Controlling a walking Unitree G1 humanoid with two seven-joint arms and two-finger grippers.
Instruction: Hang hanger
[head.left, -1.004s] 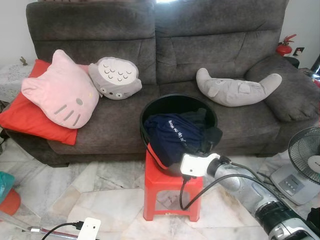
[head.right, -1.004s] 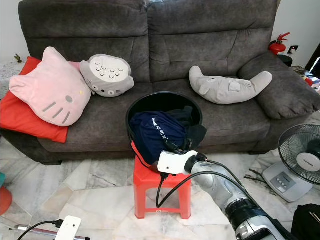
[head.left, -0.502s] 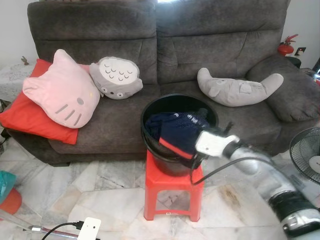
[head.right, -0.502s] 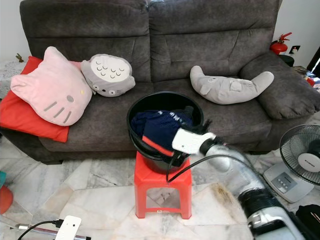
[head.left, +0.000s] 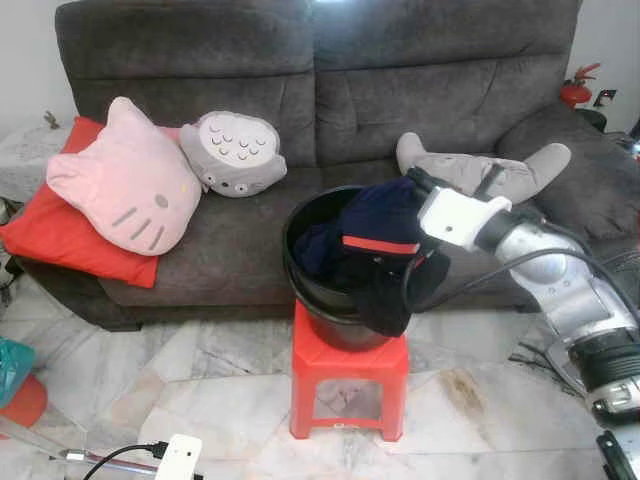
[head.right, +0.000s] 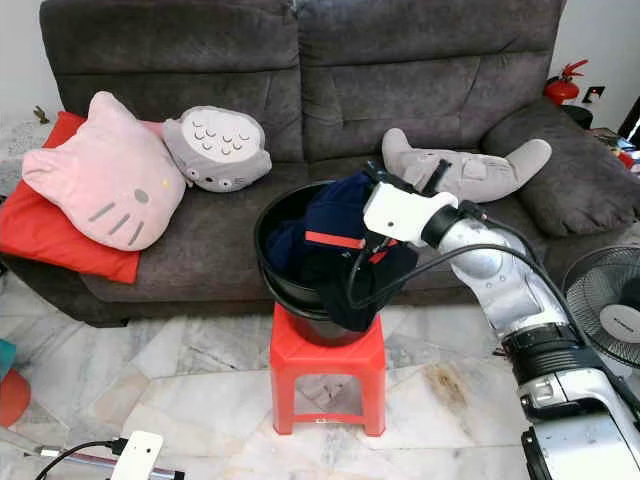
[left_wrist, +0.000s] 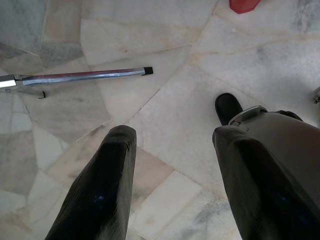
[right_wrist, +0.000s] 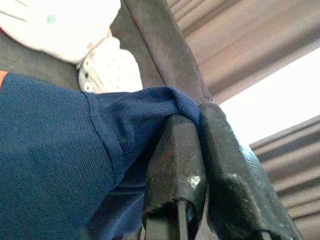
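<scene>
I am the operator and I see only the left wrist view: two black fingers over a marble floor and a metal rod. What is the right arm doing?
Observer: The right gripper is shut on a navy garment and holds it above a black bucket.
Operator: Where does the bucket stand?
Observer: On a red stool in front of a grey sofa.
Operator: Is the garment fully out of the bucket?
Observer: No. Its lower part drapes over the bucket's front rim, and more dark cloth lies inside.
Operator: Do you see a hanger?
Observer: I cannot make one out in the pictures.
</scene>
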